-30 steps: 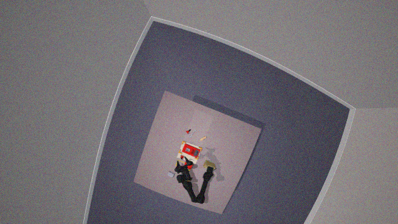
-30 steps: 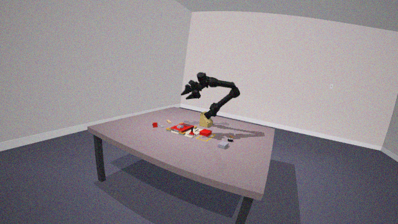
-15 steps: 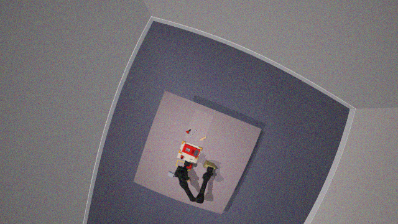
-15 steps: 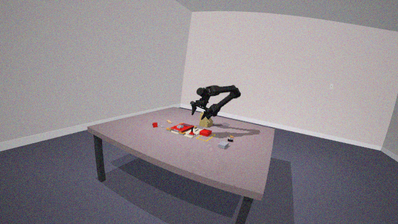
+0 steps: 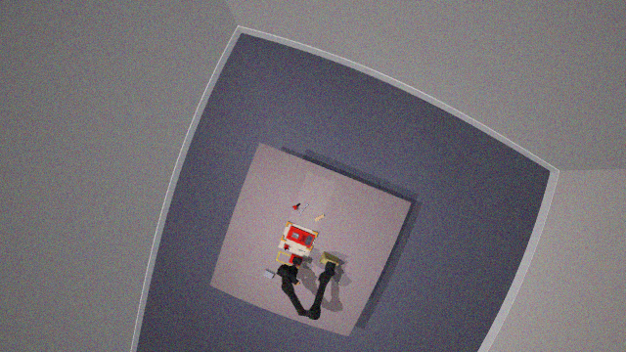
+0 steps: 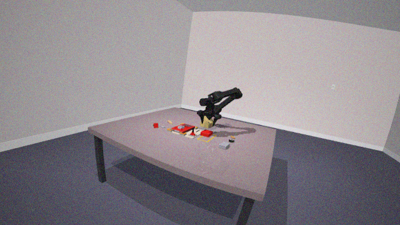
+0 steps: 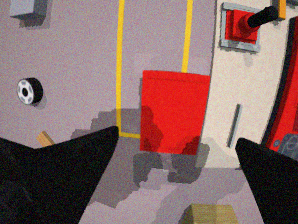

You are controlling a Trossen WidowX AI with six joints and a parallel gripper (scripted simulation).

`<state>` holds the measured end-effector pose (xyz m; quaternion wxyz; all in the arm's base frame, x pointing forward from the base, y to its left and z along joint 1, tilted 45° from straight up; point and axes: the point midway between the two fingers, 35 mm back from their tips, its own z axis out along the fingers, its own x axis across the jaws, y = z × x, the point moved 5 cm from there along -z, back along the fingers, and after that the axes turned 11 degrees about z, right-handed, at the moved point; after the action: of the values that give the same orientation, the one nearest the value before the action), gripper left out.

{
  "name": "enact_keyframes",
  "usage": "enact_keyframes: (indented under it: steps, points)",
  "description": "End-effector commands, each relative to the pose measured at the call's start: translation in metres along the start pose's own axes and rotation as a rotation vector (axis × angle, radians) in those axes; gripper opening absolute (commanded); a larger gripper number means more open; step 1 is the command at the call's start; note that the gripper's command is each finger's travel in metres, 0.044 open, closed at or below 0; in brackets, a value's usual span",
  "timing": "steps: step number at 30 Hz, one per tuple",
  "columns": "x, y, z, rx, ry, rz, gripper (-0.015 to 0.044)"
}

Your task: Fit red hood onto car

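The red hood (image 5: 292, 258) (image 6: 206, 133) (image 7: 175, 107) lies roof up on the table, over one end of a yellow outline (image 7: 120, 65) and against the pale board. My gripper (image 5: 289, 267) (image 6: 209, 124) (image 7: 179, 138) is open and empty, pointing down above the hood; in the wrist view the hood shows between and beyond the fingertips. The red chassis (image 5: 304, 232) (image 6: 187, 127) (image 7: 291, 110) sits in its jig on the pale board (image 5: 296, 248) (image 7: 225, 90), with a grey engine block. The pegs and the hood's corner holes are too small or hidden to tell.
A red piece with a black stick (image 6: 192, 133) (image 7: 242, 25) stands on the board beside the hood. A grey block (image 5: 269, 274) (image 6: 224, 145) (image 7: 27, 7) and a wheel (image 7: 29, 91) lie beyond the outline. The tan arm base (image 5: 330, 258) (image 7: 215, 214) stands close by.
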<state>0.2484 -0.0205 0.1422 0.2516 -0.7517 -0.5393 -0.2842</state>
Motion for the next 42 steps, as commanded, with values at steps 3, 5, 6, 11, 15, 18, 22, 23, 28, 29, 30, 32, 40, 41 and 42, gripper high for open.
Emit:
enact_keyframes:
  steps: [3,5,6,11,15,18,22,23,28,29,30,32,40,41,42]
  points:
    - [0.001,-0.002,0.003,0.012,0.01,-0.007,0.044]
    - [0.001,-0.002,0.004,0.012,0.009,-0.007,0.044]
    - [0.001,-0.002,0.005,0.012,0.009,-0.007,0.044]
    - [0.001,-0.002,0.008,0.012,0.009,-0.007,0.044]
    - [0.001,-0.002,0.011,0.011,0.009,-0.007,0.044]
    - [0.001,-0.002,0.013,0.011,0.008,-0.007,0.044]
    - [0.001,-0.002,0.016,0.011,0.008,-0.007,0.044]
    - [0.001,-0.002,0.016,0.011,0.008,-0.007,0.044]
    - [0.001,-0.002,0.02,0.011,0.008,-0.007,0.044]
    - [0.001,-0.002,0.02,0.011,0.008,-0.007,0.044]
    - [0.001,-0.002,0.021,0.011,0.008,-0.007,0.044]
    - [0.001,-0.002,0.022,0.011,0.008,-0.007,0.044]
    - [0.001,-0.002,0.028,0.011,0.008,-0.007,0.044]
    - [0.001,-0.002,0.028,0.011,0.008,-0.007,0.044]
    - [0.001,-0.002,0.029,0.011,0.008,-0.007,0.044]
